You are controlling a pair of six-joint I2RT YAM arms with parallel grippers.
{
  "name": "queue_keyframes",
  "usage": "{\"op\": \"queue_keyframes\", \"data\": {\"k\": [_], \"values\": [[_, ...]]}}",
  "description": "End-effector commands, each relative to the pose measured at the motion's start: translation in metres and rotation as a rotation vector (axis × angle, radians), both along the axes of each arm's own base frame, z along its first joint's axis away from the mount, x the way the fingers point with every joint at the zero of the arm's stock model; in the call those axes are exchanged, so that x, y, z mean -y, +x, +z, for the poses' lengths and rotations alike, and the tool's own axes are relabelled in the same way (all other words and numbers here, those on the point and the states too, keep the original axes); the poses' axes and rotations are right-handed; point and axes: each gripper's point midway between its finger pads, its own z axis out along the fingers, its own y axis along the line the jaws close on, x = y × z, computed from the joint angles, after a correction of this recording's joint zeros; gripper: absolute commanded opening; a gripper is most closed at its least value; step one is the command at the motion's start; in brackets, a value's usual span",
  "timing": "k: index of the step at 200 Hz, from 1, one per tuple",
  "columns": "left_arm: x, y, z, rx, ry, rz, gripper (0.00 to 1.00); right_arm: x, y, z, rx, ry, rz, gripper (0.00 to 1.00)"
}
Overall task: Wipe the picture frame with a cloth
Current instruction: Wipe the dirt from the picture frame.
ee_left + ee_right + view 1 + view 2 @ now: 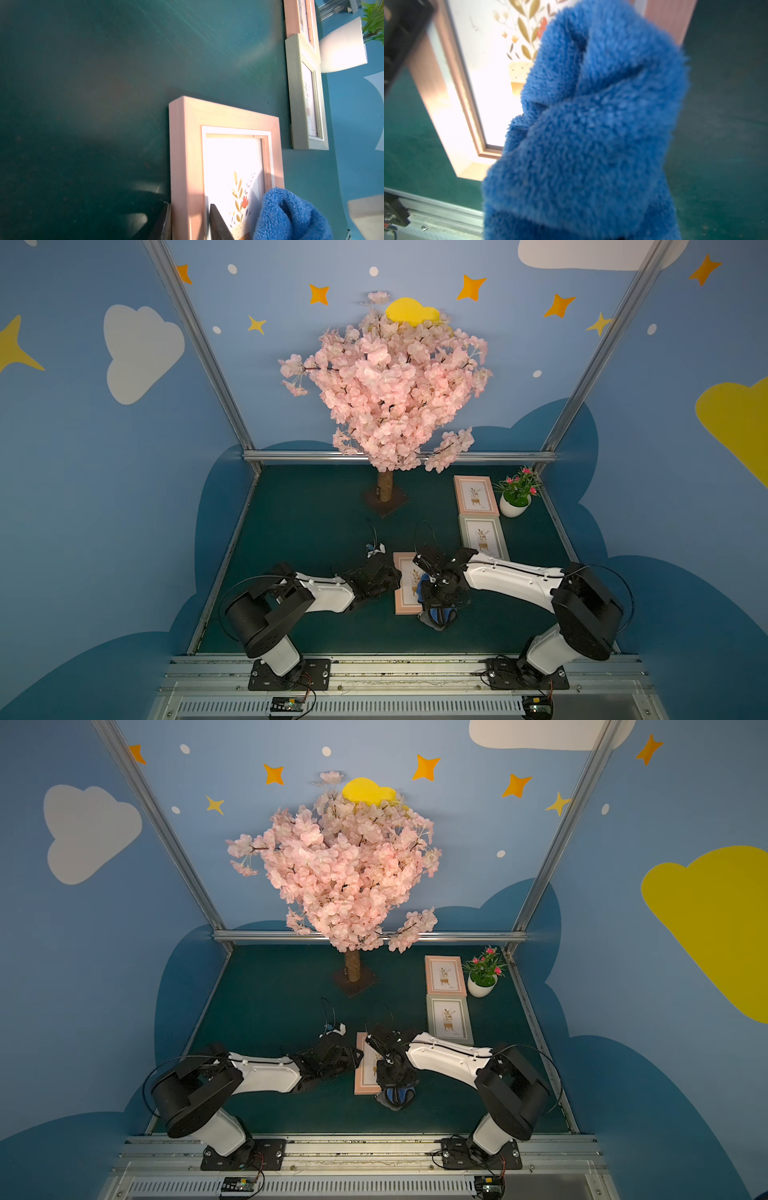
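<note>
Green surface [311,531], lower centre in both top views: our left gripper [189,204] pinches the pink picture frame [405,593] by its left border; our right gripper [436,608] clasps the blue cloth [441,617] over its lower right.

Staged robot lab booth. Blue wall panels [62,489] with painted white cloud [141,352], silver aluminium corner post [199,344], artificial pink blossom tree [386,381] on dark green tabletop [311,510]. White-and-black robot arms [328,593] bolted to grey metal rail [415,668].

Top views overhead, looking down, wrist views close, seemingly sharing picture frame [185,166]
</note>
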Motion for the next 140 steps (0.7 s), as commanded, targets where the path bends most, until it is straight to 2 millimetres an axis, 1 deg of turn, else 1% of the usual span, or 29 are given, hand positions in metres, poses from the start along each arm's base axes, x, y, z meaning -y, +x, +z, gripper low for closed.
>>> {"op": "queue_keyframes", "data": {"k": [1, 21, 37, 48, 58, 67, 97, 109, 119, 126, 134, 140], "values": [[-0.05, -0.053, -0.069, -0.254, 0.228, -0.012, 0.32, 0.007, -0.007, -0.001, -0.004, -0.061, 0.032, 0.0], [-0.051, -0.054, -0.071, -0.258, 0.233, -0.013, 0.32, -0.021, -0.008, 0.006, 0.003, -0.012, 0.091, 0.0], [-0.051, -0.054, -0.07, -0.259, 0.233, -0.013, 0.32, -0.033, -0.009, 0.007, 0.002, -0.002, 0.119, 0.0], [-0.051, -0.054, -0.071, -0.26, 0.236, -0.012, 0.32, -0.038, -0.009, 0.005, -0.006, 0.01, 0.128, 0.0], [-0.052, -0.054, -0.071, -0.26, 0.235, -0.01, 0.32, -0.035, -0.01, 0.003, -0.012, 0.0, 0.13, 0.0], [-0.052, -0.055, -0.071, -0.261, 0.236, -0.01, 0.32, -0.028, -0.01, 0.002, -0.011, -0.023, 0.121, 0.0], [-0.051, -0.054, -0.071, -0.259, 0.233, -0.01, 0.31, 0.013, -0.005, 0.001, -0.001, -0.086, 0.041, 0.0], [-0.051, -0.054, -0.072, -0.262, 0.233, -0.012, 0.31, 0.023, -0.003, 0.002, 0.011, -0.099, 0.024, 0.0], [-0.051, -0.054, -0.072, -0.262, 0.232, -0.012, 0.31, 0.025, -0.001, 0.004, 0.018, -0.107, 0.024, 0.0], [-0.051, -0.054, -0.073, -0.262, 0.232, -0.013, 0.31, 0.021, -0.001, 0.004, 0.017, -0.103, 0.03, 0.0], [-0.051, -0.054, -0.073, -0.262, 0.231, -0.012, 0.31, 0.012, -0.002, 0.004, 0.015, -0.088, 0.043, 0.0], [-0.051, -0.054, -0.073, -0.262, 0.233, -0.012, 0.31, 0.002, -0.002, 0.005, 0.013, -0.067, 0.057, 0.0]]}}
